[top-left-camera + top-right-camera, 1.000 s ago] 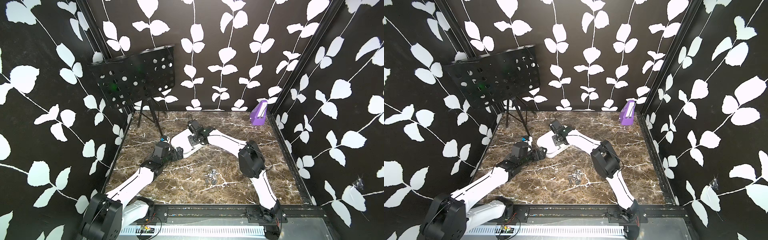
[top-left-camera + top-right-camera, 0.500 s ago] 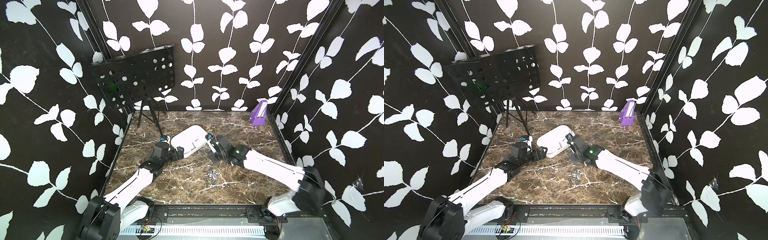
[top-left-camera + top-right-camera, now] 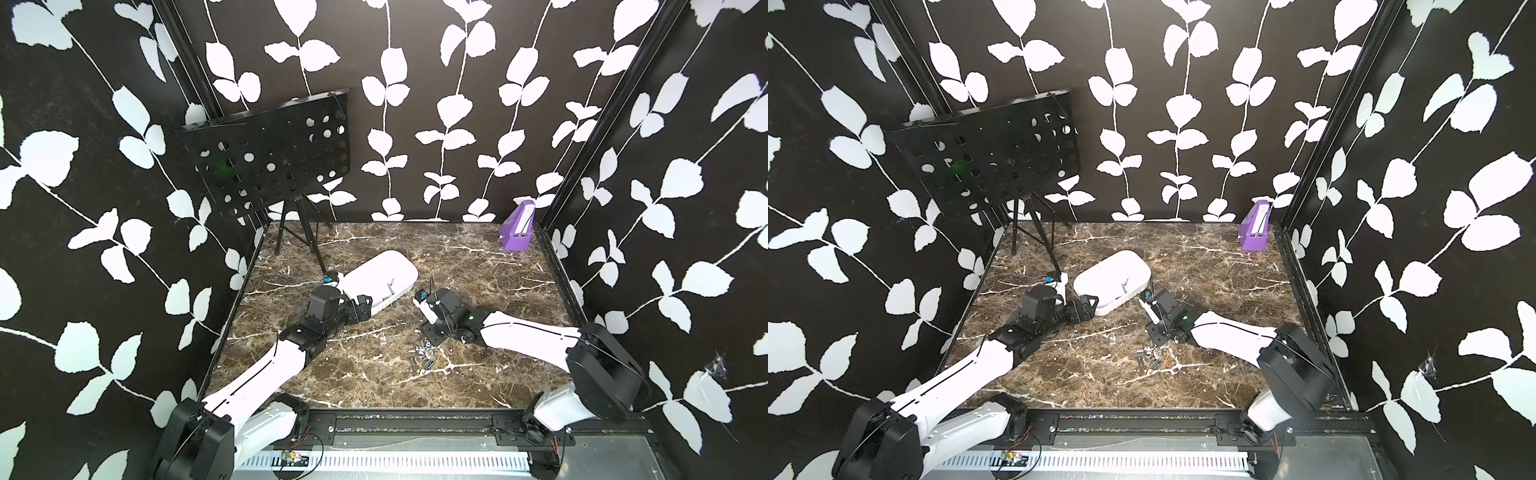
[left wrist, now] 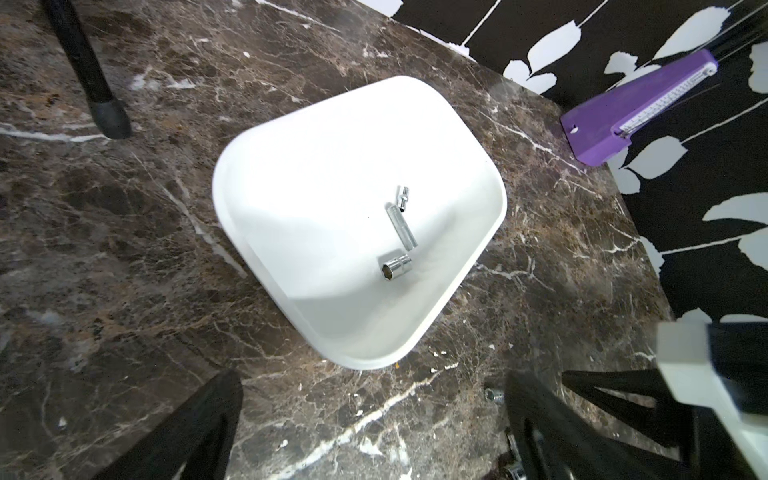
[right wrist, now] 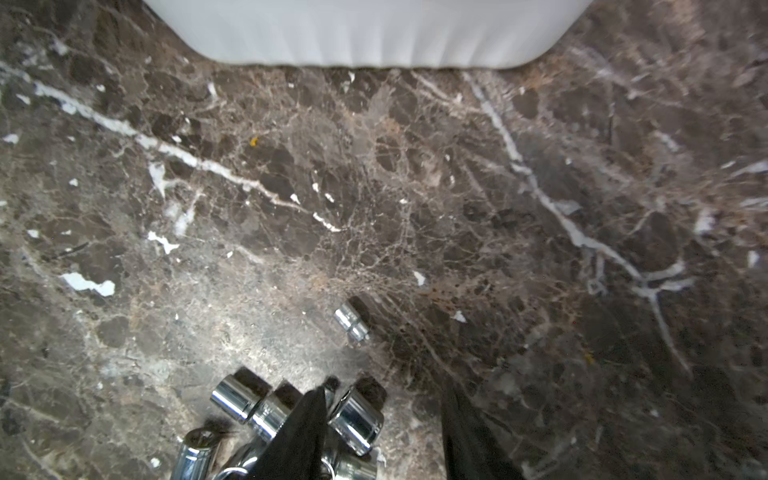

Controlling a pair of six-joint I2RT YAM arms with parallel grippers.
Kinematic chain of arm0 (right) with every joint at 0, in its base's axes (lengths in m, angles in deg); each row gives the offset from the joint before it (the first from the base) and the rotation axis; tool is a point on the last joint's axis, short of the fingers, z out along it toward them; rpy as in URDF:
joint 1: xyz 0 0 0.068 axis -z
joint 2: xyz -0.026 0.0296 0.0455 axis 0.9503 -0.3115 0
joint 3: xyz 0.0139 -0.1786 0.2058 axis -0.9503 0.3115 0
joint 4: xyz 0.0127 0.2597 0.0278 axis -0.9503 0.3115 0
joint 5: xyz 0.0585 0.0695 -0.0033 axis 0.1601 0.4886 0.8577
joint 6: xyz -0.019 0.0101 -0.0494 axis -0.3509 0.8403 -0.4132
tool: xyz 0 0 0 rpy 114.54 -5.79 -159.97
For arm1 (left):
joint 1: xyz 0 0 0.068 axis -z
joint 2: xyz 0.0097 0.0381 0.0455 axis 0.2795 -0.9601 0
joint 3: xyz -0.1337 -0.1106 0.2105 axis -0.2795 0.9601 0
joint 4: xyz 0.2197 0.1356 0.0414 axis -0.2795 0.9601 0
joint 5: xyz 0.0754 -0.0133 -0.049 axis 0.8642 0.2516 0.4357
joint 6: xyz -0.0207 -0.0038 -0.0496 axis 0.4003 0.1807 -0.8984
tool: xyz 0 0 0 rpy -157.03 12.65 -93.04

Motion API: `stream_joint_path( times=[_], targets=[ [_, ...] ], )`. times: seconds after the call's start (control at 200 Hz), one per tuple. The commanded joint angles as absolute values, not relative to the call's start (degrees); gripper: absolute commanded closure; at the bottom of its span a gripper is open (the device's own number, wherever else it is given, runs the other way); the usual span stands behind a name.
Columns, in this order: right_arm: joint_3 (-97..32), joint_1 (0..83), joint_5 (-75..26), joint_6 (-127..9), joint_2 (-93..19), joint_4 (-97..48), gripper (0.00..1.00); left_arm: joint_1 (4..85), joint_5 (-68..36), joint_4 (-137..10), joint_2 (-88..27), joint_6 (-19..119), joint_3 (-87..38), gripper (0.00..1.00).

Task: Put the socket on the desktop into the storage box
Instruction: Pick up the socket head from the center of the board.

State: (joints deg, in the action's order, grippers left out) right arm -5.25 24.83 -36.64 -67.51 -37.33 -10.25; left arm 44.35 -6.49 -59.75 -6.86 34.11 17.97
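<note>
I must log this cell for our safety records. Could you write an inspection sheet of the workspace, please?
surface: desktop, brown marble, no spill seen.
job's things: storage box holds three sockets; loose sockets lie outside on the marble.
clutter: purple box at a far corner.
grippers: left gripper open beside the box; right gripper half-open over the loose sockets.
cables: wires at the front rail.
surroundings: leaf-patterned walls; black music stand.
</note>
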Motion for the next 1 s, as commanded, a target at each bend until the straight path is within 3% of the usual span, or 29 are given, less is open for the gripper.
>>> stream_joint_path(
  times=[0.0,0.99],
  targets=[
    [-8.4,24.9,-34.6,-67.1,-39.9,-11.0,0.53,46.3,-7.2,-59.1,-7.6,35.4,16.5,0.01],
    [-13.1,24.9,-33.9,-67.6,-48.3,-8.1,0.58,49.4,-2.3,-57.7,-6.6,37.9,15.9,0.01]
  ],
)
